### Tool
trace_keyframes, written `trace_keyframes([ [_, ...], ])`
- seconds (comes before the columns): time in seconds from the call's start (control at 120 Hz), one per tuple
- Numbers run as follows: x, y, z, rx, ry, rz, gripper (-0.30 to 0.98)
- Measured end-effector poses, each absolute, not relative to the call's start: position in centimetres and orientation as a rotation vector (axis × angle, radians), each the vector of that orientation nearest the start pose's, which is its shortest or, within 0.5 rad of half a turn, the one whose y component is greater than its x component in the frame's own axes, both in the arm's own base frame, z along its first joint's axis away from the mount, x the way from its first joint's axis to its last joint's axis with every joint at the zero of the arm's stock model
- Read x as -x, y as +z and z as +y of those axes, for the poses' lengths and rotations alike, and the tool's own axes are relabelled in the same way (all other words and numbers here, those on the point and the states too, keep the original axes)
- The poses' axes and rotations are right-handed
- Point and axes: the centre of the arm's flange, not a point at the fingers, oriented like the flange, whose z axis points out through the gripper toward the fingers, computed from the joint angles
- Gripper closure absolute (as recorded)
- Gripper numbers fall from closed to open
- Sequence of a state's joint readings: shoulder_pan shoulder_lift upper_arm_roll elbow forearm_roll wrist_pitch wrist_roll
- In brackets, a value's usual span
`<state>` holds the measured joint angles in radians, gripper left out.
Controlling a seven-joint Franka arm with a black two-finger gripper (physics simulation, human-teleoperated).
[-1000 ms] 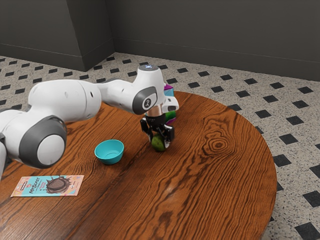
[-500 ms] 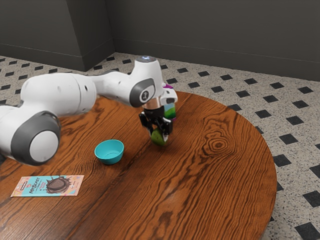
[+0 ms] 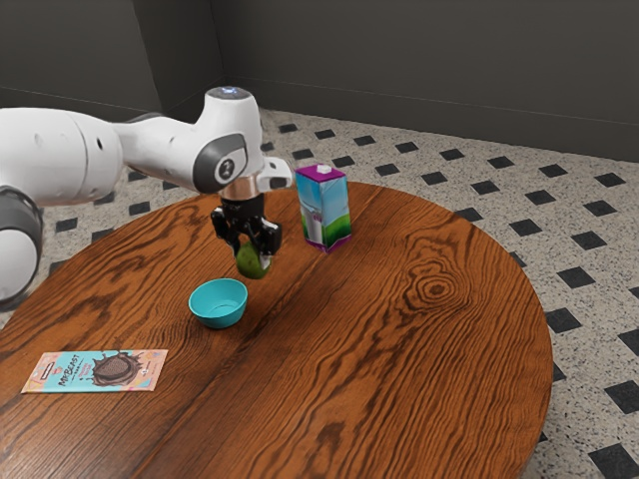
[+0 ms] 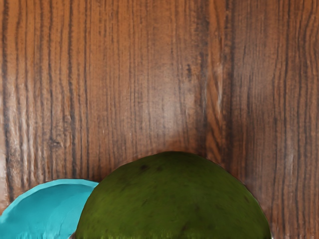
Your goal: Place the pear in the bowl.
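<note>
A white robot arm (image 3: pixel 165 155) reaches in from the exterior view's left over a round wooden desk (image 3: pixel 399 349), its black gripper (image 3: pixel 253 251) pinching a dark green pear (image 3: pixel 251 264) and holding it in the air. The pear is just beyond a small turquoise bowl (image 3: pixel 216 318), on its far side and a little toward the exterior view's right; it does not look to be over the opening. Carrying the pear across seems to be the step in hand. To do it well, I would bring the gripper nearer and slightly toward the exterior view's left, keeping the pear's underside above the rim, then centre it, lower it gently inside and only then let go. Releasing off-centre could drop it on the rim, tip this light-looking bowl or send the fruit rolling. A tall drink carton (image 3: pixel 325 212) stands at the far side and a wrapped chocolate bar (image 3: pixel 96 370) lies at the near left, both apart from that short path. Some things are hard to make out: the dark gripper covers the pear's upper part, so I cannot tell exactly where the grip meets the skin, and its height over the rim is difficult to judge. In the wrist view the pear hides part of the bowl, and the frame cuts off both. The arm's base is out of frame.
</note>
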<state>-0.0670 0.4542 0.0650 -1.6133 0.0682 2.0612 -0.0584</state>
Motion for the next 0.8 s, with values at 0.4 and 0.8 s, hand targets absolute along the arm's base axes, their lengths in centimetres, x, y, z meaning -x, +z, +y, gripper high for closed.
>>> trace_keyframes([
  [0.4,-62.3,35.8,4.4,3.027,0.08,-0.13,0.37],
  [0.8,-60.9,33.3,4.5,3.028,0.116,-0.129,0.36],
])
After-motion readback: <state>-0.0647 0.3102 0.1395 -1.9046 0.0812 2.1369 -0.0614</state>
